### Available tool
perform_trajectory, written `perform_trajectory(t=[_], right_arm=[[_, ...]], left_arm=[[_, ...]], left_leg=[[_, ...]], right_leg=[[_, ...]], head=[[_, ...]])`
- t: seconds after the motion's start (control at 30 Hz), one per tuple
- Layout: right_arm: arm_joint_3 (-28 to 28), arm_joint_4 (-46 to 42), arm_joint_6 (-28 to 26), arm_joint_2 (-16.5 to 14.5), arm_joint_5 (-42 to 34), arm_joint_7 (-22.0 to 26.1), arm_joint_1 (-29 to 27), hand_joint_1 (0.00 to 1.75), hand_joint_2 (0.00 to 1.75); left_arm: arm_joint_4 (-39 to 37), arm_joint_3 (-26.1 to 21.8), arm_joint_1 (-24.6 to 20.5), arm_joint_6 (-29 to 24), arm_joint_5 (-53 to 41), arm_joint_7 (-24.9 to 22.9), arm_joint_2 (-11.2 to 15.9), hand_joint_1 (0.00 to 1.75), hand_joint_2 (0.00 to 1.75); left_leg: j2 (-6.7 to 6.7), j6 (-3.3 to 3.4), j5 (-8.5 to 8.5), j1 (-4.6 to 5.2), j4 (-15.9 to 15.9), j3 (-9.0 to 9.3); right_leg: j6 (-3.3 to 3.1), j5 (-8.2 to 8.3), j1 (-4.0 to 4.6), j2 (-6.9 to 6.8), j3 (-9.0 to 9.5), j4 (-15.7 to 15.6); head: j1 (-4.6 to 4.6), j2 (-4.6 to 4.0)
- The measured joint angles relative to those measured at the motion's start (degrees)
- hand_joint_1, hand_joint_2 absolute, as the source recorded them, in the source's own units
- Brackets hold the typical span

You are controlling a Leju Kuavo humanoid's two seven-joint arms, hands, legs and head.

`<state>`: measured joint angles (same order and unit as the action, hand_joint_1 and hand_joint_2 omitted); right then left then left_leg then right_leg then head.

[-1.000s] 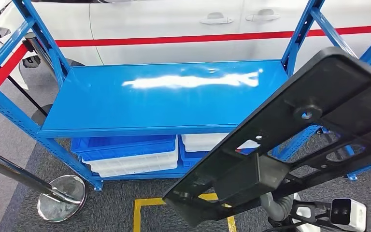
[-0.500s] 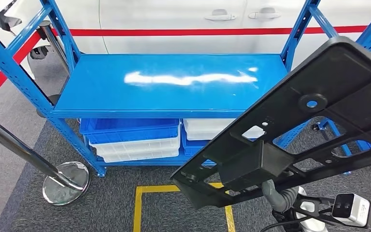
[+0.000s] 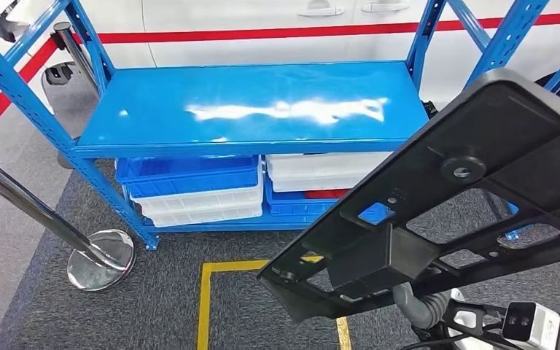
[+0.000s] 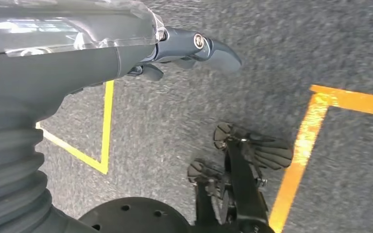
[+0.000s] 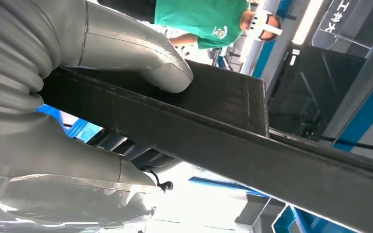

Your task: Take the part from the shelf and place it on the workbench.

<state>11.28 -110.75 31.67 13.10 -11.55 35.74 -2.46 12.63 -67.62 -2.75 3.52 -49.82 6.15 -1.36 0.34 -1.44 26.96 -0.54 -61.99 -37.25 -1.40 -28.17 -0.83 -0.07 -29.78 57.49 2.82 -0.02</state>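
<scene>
The blue shelf [image 3: 251,109] stands ahead of the robot, its upper deck bare and glossy. Blue and white bins [image 3: 197,193] sit on the lower level. A white car body [image 3: 277,18] behind a red barrier belt stands behind the shelf. A chrome post [image 3: 44,219] on a round base stands on the grey carpet at the robot's left, and yellow floor tape [image 3: 208,299] marks a box in front of the shelf.

The black part [image 3: 452,197], a long flat moulded panel with cut-outs and a boss, is off the shelf and carried in the air on the robot's right side. Its long axis runs diagonally, from low near the robot's centre up and away to the right. No tabletop is in view, so placement is judged to remain outstanding, and the carry is likely to need a turn away from the shelf.

The right robot hand [image 5: 102,97] grips the part's edge from beneath, thumb pressed on one face and the palm side against the other, closed firmly on it. A person in a green shirt [image 5: 201,19] stands beyond.

The left robot hand [image 4: 194,51] hangs over the carpet, fingers loosely extended, holding nothing and well apart from the part
</scene>
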Motion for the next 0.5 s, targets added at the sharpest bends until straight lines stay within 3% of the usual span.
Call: perform_trajectory(t=[0.07,0.1,0.13,0.17,0.23,0.3,0.33,0.37,0.43,0.5], right_arm=[[0.0,-0.1,0.7,-0.1,0.0,0.0,-0.1,1.66,1.75],[0.0,-0.1,1.1,-0.2,0.0,0.0,-0.1,1.66,1.75],[0.0,-0.1,1.4,-0.3,0.0,0.0,-0.1,1.66,1.75],[-0.1,-0.1,1.7,-0.5,0.0,0.0,-0.1,1.66,1.75],[-0.4,-0.3,1.9,-0.9,0.1,0.0,-0.2,1.66,1.75],[-0.6,-0.8,2.0,-1.4,0.2,0.0,-0.4,1.66,1.75],[-0.7,-1.0,2.1,-1.7,0.2,0.0,-0.4,1.66,1.75],[-0.8,-1.2,2.3,-1.9,0.2,0.0,-0.4,1.66,1.75],[-1.0,-1.4,2.4,-2.2,0.2,0.0,-0.4,1.66,1.75],[-1.2,-1.6,2.5,-2.3,0.2,0.0,-0.4,1.66,1.75]], left_arm=[[0.0,-0.1,0.1,0.0,0.0,0.3,0.0,0.0,1.75],[0.0,-0.3,0.2,0.0,0.1,0.5,0.0,0.0,1.75],[0.0,-0.5,0.3,0.0,0.1,0.8,0.0,0.0,1.75],[0.0,-0.7,0.3,0.0,0.0,1.0,-0.1,0.0,1.75],[0.0,-0.9,0.5,0.0,0.0,1.6,0.0,0.0,1.75],[0.0,-1.0,0.5,0.0,-0.1,2.0,0.1,0.0,1.75],[0.0,-1.0,0.5,0.0,-0.1,2.2,0.2,0.0,1.75],[0.0,-1.0,0.5,-0.1,-0.1,2.2,0.2,0.0,1.75],[0.0,-1.2,0.5,-0.1,-0.1,2.3,0.3,0.0,1.75],[0.0,-1.3,0.6,-0.1,-0.1,2.3,0.3,0.0,1.75]], left_leg=[[-0.01,-0.28,5.58,-0.08,-7.0,-1.91],[-0.01,-0.32,6.94,-0.08,-10.4,-2.46],[-0.01,-0.25,6.89,-0.07,-12.3,-2.31],[-0.01,-0.04,5.65,-0.04,-12.3,-1.22],[-0.03,0.82,2.7,0.24,-6.5,3.8],[0.03,1.73,2.95,0.75,2.3,9.94],[0.07,2.04,3.61,0.99,5.2,11.76],[0.1,2.24,3.98,1.18,6.7,12.5],[0.16,2.76,2.97,1.25,7.5,12.24],[0.29,3.32,1.67,1.08,8.1,11.64]], right_leg=[[-0.46,1.26,0.41,-0.05,-1.59,0.1],[-0.56,1.92,0.64,-0.07,-2.45,0.1],[-0.61,2.54,0.87,-0.08,-3.31,0.1],[-0.64,3.11,1.08,-0.08,-4.14,0.2],[-0.59,4.15,1.38,-0.06,-5.56,0.2],[-0.22,5.03,1.55,-0.11,-6.22,0.3],[0.08,5.43,1.47,-0.21,-6.25,0.3],[0.43,5.8,1.37,-0.31,-6.21,0.2],[1.12,6.04,1.1,-0.37,-6.35,0.3],[1.65,3.42,0.99,-0.15,-7.78,3.6]], head=[[0.0,0.0],[0.0,0.0],[0.0,0.0],[0.0,0.0],[0.0,0.0],[0.0,0.0],[0.0,0.0],[0.0,0.0],[-0.01,0.0],[-0.02,0.0]])
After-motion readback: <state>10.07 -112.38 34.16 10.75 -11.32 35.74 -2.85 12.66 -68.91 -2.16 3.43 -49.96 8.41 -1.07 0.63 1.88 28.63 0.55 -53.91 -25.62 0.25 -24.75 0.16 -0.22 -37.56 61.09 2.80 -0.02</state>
